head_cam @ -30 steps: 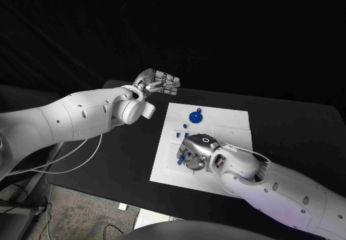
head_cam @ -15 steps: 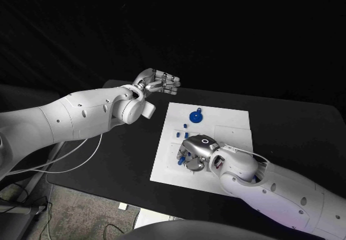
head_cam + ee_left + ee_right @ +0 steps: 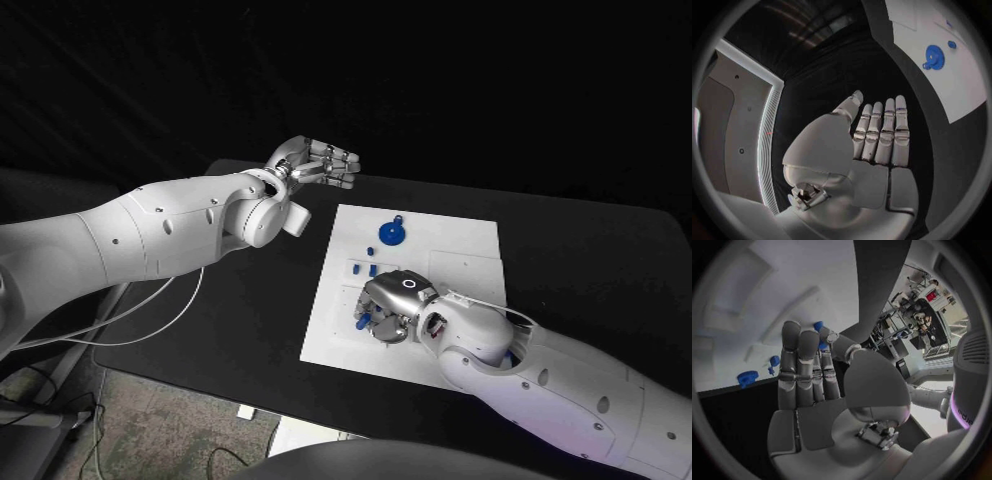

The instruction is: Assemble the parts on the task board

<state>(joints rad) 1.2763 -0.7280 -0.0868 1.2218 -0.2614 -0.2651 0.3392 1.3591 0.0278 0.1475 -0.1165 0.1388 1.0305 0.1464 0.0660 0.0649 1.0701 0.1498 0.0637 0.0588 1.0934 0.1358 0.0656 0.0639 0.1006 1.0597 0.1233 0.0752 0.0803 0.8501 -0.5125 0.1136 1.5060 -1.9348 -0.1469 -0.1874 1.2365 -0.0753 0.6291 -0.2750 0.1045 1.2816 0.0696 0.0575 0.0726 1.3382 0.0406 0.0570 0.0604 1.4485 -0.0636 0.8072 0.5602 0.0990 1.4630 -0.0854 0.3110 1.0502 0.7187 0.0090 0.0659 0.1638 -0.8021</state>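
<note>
Right hand [image 3: 392, 305] palm-down low over the near half of the board [image 3: 469, 248], fingers together, a small blue part [image 3: 821, 342] at the fingertips; grasp cannot be told. Blue disc [image 3: 392, 234] lies flat further back. Left hand [image 3: 315, 165] raised over the counter [image 3: 260, 300], released, fingers straight, holding nothing.

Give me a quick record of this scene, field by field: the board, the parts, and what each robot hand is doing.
surface: black table
task board: white plate mid-table
large part: blue round piece lying on the board's far end, with a smaller blue piece beside it
small parts: blue pieces nearer the right robot hand
left robot hand: off the board, above the table's far left, fingers straight and together, holding nothing
right robot hand: low over the board's near part; a blue part at its fingertips, grip unclear
</note>
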